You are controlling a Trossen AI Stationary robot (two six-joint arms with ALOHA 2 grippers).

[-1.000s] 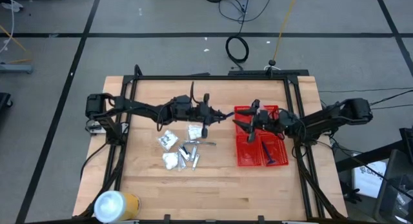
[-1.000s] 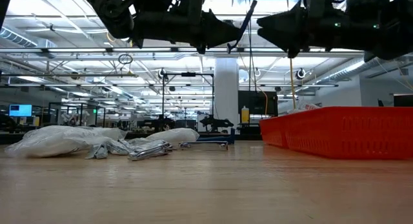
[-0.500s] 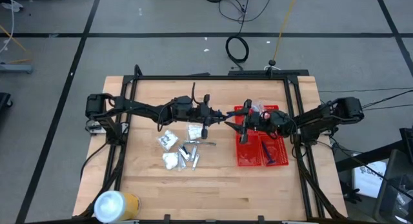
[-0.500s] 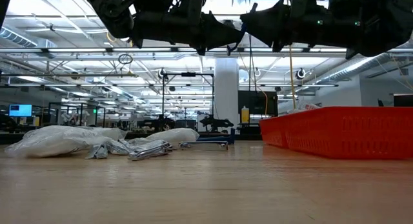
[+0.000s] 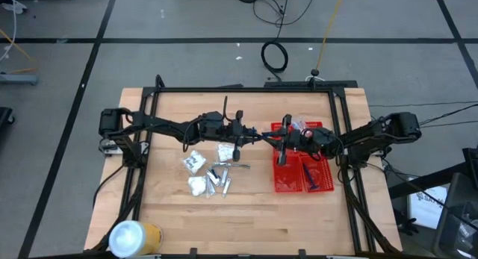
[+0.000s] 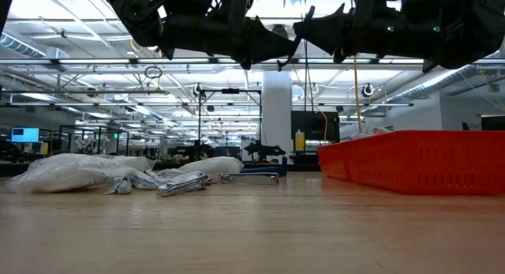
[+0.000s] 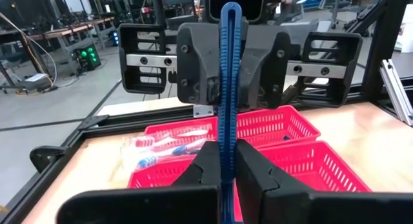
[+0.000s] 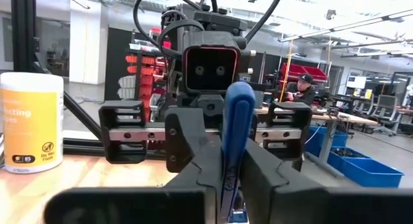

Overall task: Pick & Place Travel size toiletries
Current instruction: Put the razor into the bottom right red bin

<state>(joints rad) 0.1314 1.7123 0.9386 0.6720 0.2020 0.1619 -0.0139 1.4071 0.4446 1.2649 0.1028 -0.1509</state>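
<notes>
Both grippers meet above the table at the inner edge of the red slatted plastic basket (image 5: 301, 169), each closed on the same slim blue ribbed-plastic handle (image 7: 228, 88), a razor or toothbrush; which one cannot be told. In the left wrist view the left gripper (image 7: 222, 161) pinches the lower part of the handle, which rises straight up from between its dark fingers, narrow and finely ridged along its edge, with the other arm's gripper face directly behind it. In the right wrist view the right gripper (image 8: 233, 169) clamps the same handle's smooth, rounded blue end (image 8: 235, 130) between its fingers.

Below and to the left gripper's side, on the bare wood table (image 5: 246, 214), lie white crinkly packets (image 5: 196, 162) and short silver-grey tubes (image 5: 221, 177) in a loose cluster. Under the right gripper, the basket's compartments hold more blue-handled pieces (image 5: 312, 181) and wrapped blue-and-white toothbrushes (image 7: 169, 146).
</notes>
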